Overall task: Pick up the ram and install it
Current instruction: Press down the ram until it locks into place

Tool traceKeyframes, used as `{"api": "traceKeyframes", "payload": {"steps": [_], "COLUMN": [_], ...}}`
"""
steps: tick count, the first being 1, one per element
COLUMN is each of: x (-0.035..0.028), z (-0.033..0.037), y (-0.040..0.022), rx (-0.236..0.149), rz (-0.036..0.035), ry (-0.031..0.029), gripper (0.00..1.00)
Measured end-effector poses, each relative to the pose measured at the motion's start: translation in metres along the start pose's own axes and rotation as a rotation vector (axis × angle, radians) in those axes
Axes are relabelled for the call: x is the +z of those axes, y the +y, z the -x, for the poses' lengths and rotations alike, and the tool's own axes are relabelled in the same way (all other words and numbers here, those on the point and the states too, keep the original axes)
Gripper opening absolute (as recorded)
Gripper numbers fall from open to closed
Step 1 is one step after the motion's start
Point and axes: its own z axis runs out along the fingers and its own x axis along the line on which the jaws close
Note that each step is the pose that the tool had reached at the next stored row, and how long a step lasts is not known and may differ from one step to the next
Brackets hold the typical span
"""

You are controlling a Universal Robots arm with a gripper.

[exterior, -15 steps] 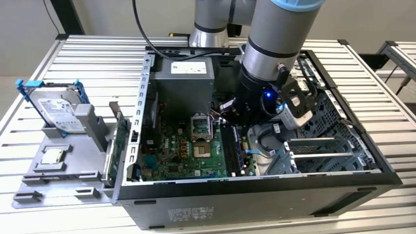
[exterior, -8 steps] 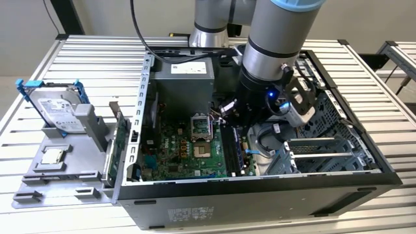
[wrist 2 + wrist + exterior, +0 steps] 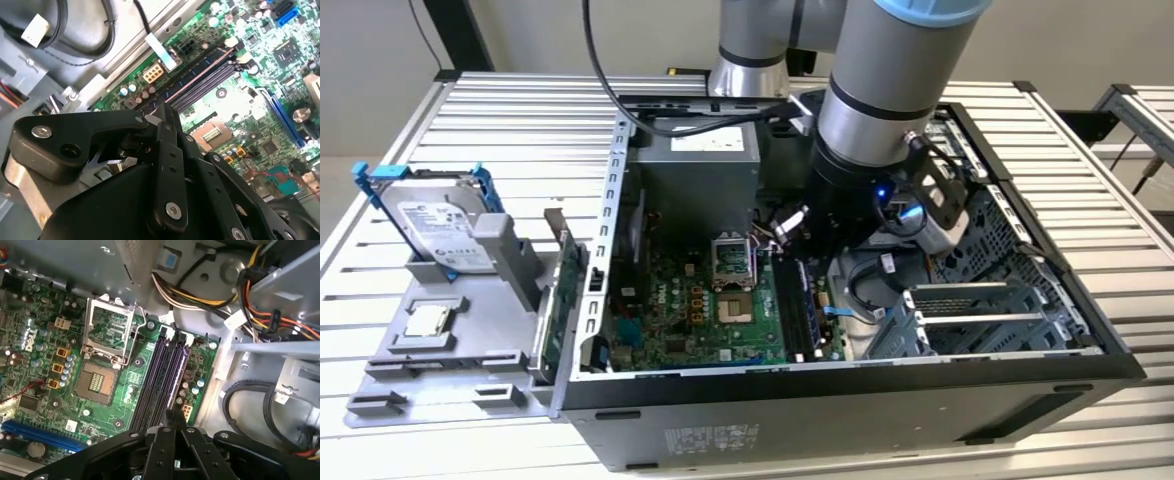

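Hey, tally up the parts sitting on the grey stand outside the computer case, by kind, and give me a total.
Hard drive: 1
Processor chip: 1
Upright green circuit card: 1
Total: 3

Jaws [image 3: 172, 432] closed together above the motherboard's memory slots [image 3: 162, 375]

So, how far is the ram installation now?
The hand is already inside the open computer case, directly over the dark memory slots. In the first wrist view a ram stick already stands in one of these slots. The hand is not carrying the ram.
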Motion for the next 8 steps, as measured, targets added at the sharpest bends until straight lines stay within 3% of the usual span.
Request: {"api": "traceKeyframes", "payload": {"steps": [2,8], "x": [0.0001,0.0006], "z": [0.0000,0.0000], "y": [0.0000,0.0000], "rx": [-0.029,-0.138], "rz": [0.0076,0.0090], "ry": [-0.0018,0.0007], "gripper": [0.00,0.00]}}
